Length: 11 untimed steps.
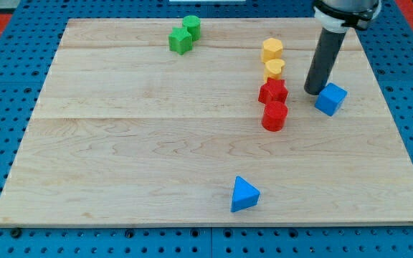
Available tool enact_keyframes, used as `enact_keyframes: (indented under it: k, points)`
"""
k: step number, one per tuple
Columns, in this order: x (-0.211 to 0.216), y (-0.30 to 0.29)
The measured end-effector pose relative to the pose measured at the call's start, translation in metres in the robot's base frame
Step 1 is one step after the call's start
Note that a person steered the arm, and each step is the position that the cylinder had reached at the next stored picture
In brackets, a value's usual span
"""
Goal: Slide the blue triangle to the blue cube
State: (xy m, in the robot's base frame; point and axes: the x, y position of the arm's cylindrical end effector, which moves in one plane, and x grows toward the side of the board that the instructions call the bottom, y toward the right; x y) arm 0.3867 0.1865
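The blue triangle [244, 195] lies near the view's bottom, a little right of centre, on the wooden board [135, 158]. The blue cube [330, 99] sits at the view's right, upper half. My tip [312, 92] rests on the board just left of the blue cube, touching or nearly touching its left side. The tip is far above and to the right of the blue triangle.
A column of blocks stands left of the tip: a yellow hexagon [272, 49], a yellow heart [274, 69], a red star [272, 92] and a red cylinder [274, 116]. A green star [181, 40] and green cylinder [191, 26] sit at the top.
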Motion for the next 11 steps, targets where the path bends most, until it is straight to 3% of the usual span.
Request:
enact_keyframes:
  k: [2,3,4,6,8,10,11]
  points:
    - [-0.005,0.074]
    - [0.03,0.125]
    - [0.122,0.095]
    - [0.23,-0.025]
    - [0.213,-0.153]
    - [0.139,-0.149]
    - [0.128,-0.149]
